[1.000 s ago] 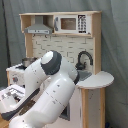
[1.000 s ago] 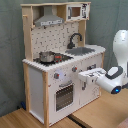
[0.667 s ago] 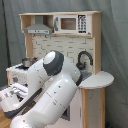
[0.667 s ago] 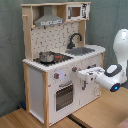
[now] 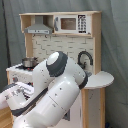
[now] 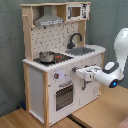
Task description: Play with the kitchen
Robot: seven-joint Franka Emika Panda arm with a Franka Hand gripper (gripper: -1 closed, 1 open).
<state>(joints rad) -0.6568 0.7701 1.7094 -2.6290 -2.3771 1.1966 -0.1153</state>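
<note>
While nothing on the kitchen (image 6: 57, 60) looks disturbed, the play seems barely begun: the oven door (image 6: 64, 95) is closed, the steel pot (image 6: 46, 56) sits on the hob at the worktop's end away from the sink, and no part is held. The kitchen itself is a tall white and light-wood toy standing on a wooden floor before a grey curtain, with a dotted back panel, a grey range hood (image 6: 48, 20) under its top edge and a small microwave (image 6: 74, 11) at the upper corner beside it. The arm, a bulky white Franka, fills the foreground in the first exterior view and reaches in from the second exterior view's right. Its gripper (image 6: 80, 73) hangs at the front edge of the worktop, near the knobs (image 6: 57, 76); whether the jaws are apart or together I cannot tell. The grey sink (image 6: 82, 50) and black faucet (image 6: 74, 38) occupy the worktop's other end.
</note>
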